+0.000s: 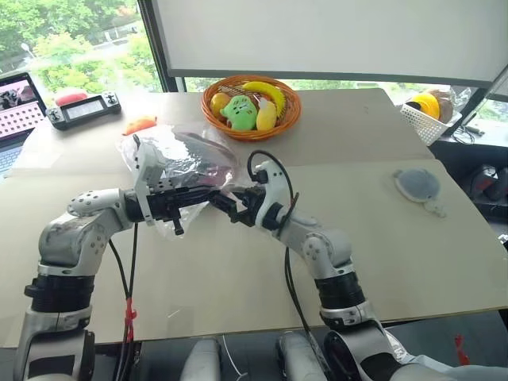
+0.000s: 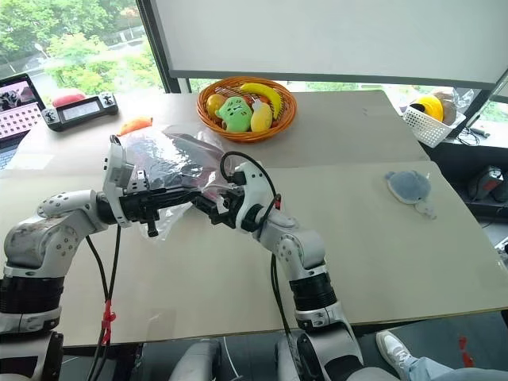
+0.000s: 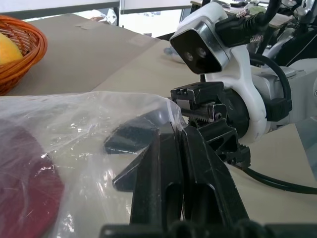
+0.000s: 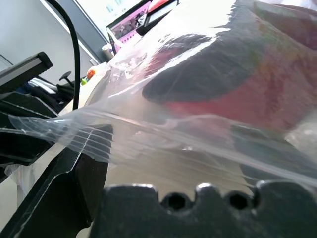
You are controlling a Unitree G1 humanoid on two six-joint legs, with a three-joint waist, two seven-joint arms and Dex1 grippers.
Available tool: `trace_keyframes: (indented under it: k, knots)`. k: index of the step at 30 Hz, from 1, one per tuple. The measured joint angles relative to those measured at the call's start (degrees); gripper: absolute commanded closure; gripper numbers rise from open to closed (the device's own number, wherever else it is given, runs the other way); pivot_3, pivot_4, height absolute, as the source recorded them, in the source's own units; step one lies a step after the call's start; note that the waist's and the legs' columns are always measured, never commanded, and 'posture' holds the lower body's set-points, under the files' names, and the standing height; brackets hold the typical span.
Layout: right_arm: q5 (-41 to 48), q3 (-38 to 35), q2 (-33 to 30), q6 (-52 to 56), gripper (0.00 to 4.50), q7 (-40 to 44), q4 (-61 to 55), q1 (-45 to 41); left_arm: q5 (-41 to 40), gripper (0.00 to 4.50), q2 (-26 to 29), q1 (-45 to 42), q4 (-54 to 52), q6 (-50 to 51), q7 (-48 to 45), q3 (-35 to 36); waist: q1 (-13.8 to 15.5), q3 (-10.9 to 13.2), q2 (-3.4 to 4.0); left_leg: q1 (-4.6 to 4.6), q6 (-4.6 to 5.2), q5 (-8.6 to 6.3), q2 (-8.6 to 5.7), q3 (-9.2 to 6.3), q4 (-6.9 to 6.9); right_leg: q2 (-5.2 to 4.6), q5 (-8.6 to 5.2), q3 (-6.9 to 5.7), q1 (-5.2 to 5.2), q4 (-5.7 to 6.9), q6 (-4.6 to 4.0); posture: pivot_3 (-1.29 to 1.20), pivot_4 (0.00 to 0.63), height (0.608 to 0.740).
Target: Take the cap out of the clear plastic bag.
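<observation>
The clear plastic bag (image 1: pixel 171 163) lies crumpled on the table in front of the fruit basket. Inside it I see the cap (image 1: pixel 205 152), with dark red (image 3: pixel 25 193) and a black crown (image 4: pixel 198 79) showing through the film. My left gripper (image 1: pixel 208 198) points right and is shut on the bag's near edge, its fingers (image 3: pixel 171 153) pinching the film. My right gripper (image 1: pixel 228 206) faces it almost tip to tip and stands open at the same edge. Bag film (image 4: pixel 163 144) stretches across in front of the right gripper's fingers.
A wicker fruit basket (image 1: pixel 292 111) stands behind the bag. At the table's right lies a grey-blue soft pad (image 1: pixel 418 185), and a white basket (image 1: pixel 432 119) sits at the far right corner. A game controller (image 1: pixel 83 109), an orange toy (image 1: pixel 140 125) and a laptop (image 1: pixel 16 111) are at the left.
</observation>
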Motion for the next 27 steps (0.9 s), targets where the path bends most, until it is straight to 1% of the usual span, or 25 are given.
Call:
trace_keyframes:
  k: [2,5,9,15,21,25,27]
  knots:
    - [-0.4,-0.5,0.1,-1.7,0.0,0.0,2.8,-0.9,-0.6,4.39,-0.4,0.1,-0.4,0.2,0.5,0.2,-0.1,0.0,0.0,0.0,0.0,0.0,0.0,0.02,0.0,0.0,0.0,0.01,0.0,0.0,0.0,0.0,0.15,0.735]
    - [-2.2,-1.4,0.1,-6.4,0.0,-0.1,10.2,-3.3,-2.2,4.39,-2.2,0.0,-1.9,1.7,2.1,0.3,-0.1,0.0,0.0,0.0,0.0,0.0,0.0,0.01,0.0,0.0,0.0,0.01,0.0,0.01,0.0,0.0,0.15,0.735]
    - [-4.4,-1.8,0.1,-13.2,0.0,-0.3,19.5,-6.2,-6.1,4.39,-4.6,-0.3,-5.5,5.1,5.2,0.5,-0.1,0.0,-0.01,-0.02,0.0,0.0,0.0,0.01,0.0,-0.01,0.01,0.02,-0.01,-0.01,-0.01,0.0,0.15,0.735]
    - [-5.4,-2.8,0.1,-17.9,0.0,-0.5,24.5,-6.7,-12.2,4.39,-7.4,-0.3,-10.2,9.7,9.3,0.9,-0.1,0.0,-0.01,-0.01,0.0,0.0,-0.01,0.0,0.01,-0.01,0.02,0.03,0.0,0.02,-0.02,0.0,0.15,0.735]
    - [-5.2,-2.8,0.1,-17.4,0.0,0.0,23.5,-6.6,-13.0,4.39,-9.8,0.0,-11.0,10.0,11.8,-0.2,-0.1,0.0,-0.01,0.0,0.0,0.0,-0.01,0.0,0.03,0.0,0.02,0.03,0.02,0.02,-0.03,0.0,0.15,0.735]
    - [-4.2,2.0,-0.1,-12.8,0.0,4.7,11.4,-1.4,-12.2,4.39,-11.1,0.7,-10.8,9.3,12.8,-1.3,-0.1,0.0,-0.01,-0.01,0.0,-0.01,0.0,-0.01,-0.02,0.0,0.01,0.03,0.01,0.0,-0.02,0.0,0.15,0.735]
    - [-3.3,3.2,-1.0,-10.2,0.0,5.9,7.2,0.8,-12.0,4.39,-11.1,0.8,-10.9,8.8,12.2,-1.9,0.0,0.0,0.0,-0.01,0.0,-0.01,-0.03,-0.01,0.0,-0.02,0.01,0.03,0.02,-0.01,-0.02,0.0,0.15,0.735]
